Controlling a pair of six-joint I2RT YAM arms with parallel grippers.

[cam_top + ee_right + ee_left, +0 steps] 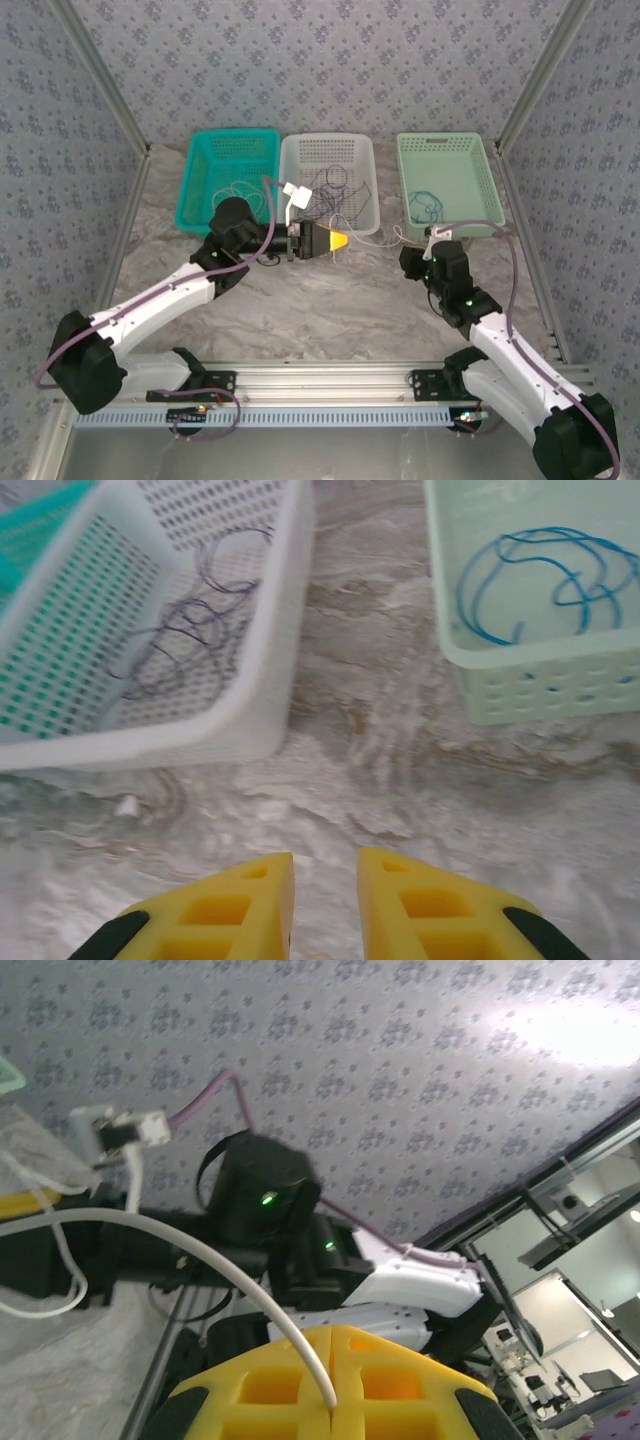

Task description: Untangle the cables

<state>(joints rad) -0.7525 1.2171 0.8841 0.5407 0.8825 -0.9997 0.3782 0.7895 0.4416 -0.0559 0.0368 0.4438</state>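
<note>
My left gripper [340,241] hovers at the front rim of the white basket [372,222]. Its yellow jaws [333,1410] are shut on a whitish cable [200,1250], which arcs over toward my right gripper. Dark thin cables [190,620] lie tangled inside the white basket [200,730]. A blue cable [540,580] is looped in the pale green basket [540,650]. More whitish cable [240,192] rests in the teal basket [195,200]. My right gripper [325,865] hangs open over bare table between the white and green baskets, nothing between its fingers.
The three baskets stand in a row at the back of the marbled table [330,310]. Patterned walls and slanted metal posts [105,90] close in the sides. The right arm [445,270] reaches up toward the green basket's front corner.
</note>
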